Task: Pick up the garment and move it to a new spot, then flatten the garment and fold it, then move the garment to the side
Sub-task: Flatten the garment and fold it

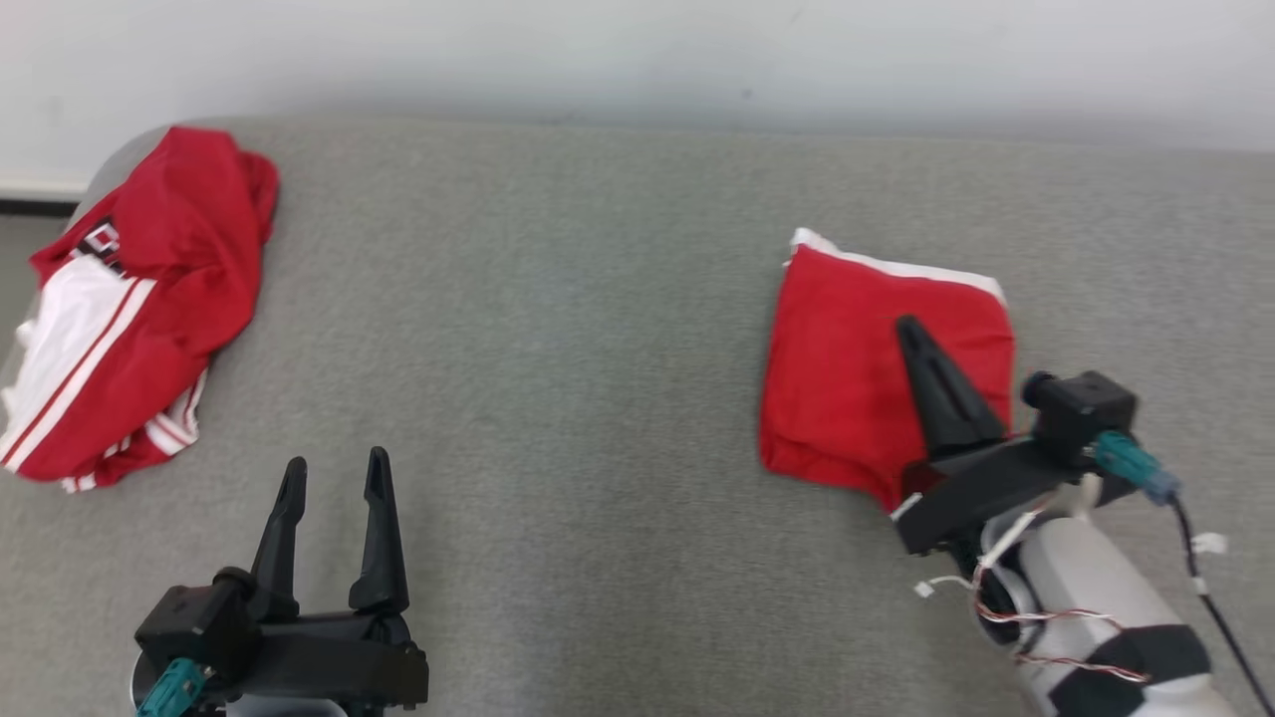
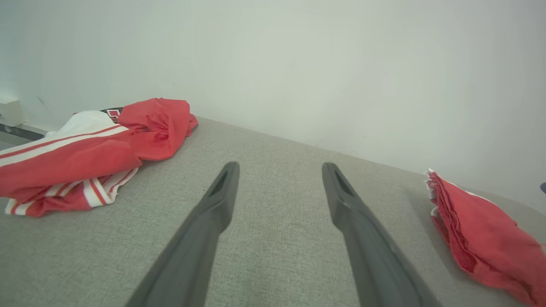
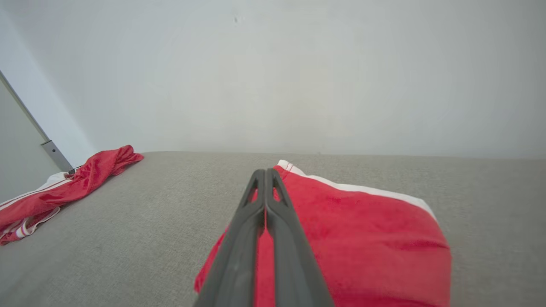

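Observation:
A red garment (image 1: 847, 378) with a white band along its far edge lies folded into a compact square on the right of the grey fabric surface (image 1: 558, 349). My right gripper (image 1: 908, 327) is shut, its two fingers pressed together and lying over the middle of the folded garment (image 3: 367, 238); in the right wrist view the right gripper (image 3: 265, 171) shows no cloth between its tips. My left gripper (image 1: 337, 460) stands open near the front left with nothing between its fingers. In the left wrist view the left gripper (image 2: 280, 166) points over bare surface, the folded garment (image 2: 477, 230) off to its right.
A crumpled red and white striped garment (image 1: 129, 309) is heaped at the far left edge, also seen as the striped heap (image 2: 85, 153) and the heap (image 3: 64, 192). A pale wall (image 1: 637, 60) runs along the back of the surface.

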Tool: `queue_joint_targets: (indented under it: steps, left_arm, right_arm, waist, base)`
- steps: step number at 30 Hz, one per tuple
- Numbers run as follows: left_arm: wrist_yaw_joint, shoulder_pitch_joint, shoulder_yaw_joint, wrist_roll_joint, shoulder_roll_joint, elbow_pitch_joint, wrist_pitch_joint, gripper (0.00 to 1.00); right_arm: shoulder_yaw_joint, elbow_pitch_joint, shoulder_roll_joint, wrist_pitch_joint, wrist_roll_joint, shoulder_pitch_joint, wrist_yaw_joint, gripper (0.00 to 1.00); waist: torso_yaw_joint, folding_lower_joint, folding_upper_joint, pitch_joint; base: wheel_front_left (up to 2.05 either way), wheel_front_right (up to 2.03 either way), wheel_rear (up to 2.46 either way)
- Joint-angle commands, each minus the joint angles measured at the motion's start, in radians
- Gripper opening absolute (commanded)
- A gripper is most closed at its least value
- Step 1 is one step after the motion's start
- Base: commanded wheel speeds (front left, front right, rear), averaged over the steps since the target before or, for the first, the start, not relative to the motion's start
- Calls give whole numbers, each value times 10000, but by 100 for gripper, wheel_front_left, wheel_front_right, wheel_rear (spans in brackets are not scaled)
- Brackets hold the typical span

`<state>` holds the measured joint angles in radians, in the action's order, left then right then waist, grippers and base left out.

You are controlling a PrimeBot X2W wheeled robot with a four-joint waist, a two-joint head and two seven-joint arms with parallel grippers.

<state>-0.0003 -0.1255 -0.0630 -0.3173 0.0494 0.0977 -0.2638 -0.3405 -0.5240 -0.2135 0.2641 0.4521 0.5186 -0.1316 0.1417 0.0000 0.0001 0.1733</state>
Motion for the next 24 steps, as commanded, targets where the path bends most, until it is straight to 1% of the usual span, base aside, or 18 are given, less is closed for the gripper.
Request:
queue_joint_targets:
  steps: [1,6,11,15,16,17,18,19,24]
  left_arm:
    - [-34,99,59,31,25,33,-10,100]
    - [-90,232,153,301,25,93,-9,100]
    - [-149,449,331,424,24,114,-10,100]
    - [-227,670,530,626,27,124,-10,100]
    - [-258,731,594,685,30,145,-10,100]
    - [-259,797,665,798,27,165,-10,100]
    - [-304,844,706,944,34,183,-9,100]
    - [-323,907,765,1063,41,179,-10,100]
    - [-397,1256,1024,1345,34,90,-10,100]
  right_arm:
    - [48,134,-76,2,-55,-207,20,0]
    - [573,878,-474,2,-335,-880,20,0]
    - [1221,1584,-489,1,-573,-1899,20,0]
    - [1517,2021,-546,2,-784,-2746,20,0]
    - [1579,2093,-569,2,-849,-2938,20,22]
    - [1650,2191,-566,2,-928,-3125,20,37]
    - [1769,2302,-529,2,-984,-3296,20,98]
    - [1887,2406,-442,2,-1027,-3499,20,100]
    - [2380,2908,-129,2,-1266,-4348,20,100]
  waist:
    - [-429,0,-1,-346]
    - [-953,0,-1,-700]
    - [-1352,0,-1,-1004]
    - [-1562,0,-1,-1210]
    - [-1597,0,-1,-1264]
    - [-1623,0,-1,-1321]
    - [-1632,0,-1,-1381]
    - [-1644,0,-1,-1447]
    - [-1645,0,-1,-1687]
  base:
    - [0,0,0]
    - [0,0,0]
    - [0,0,0]
    - [0,0,0]
    - [0,0,0]
    - [0,0,0]
    - [0,0,0]
    - [0,0,0]
    - [0,0,0]
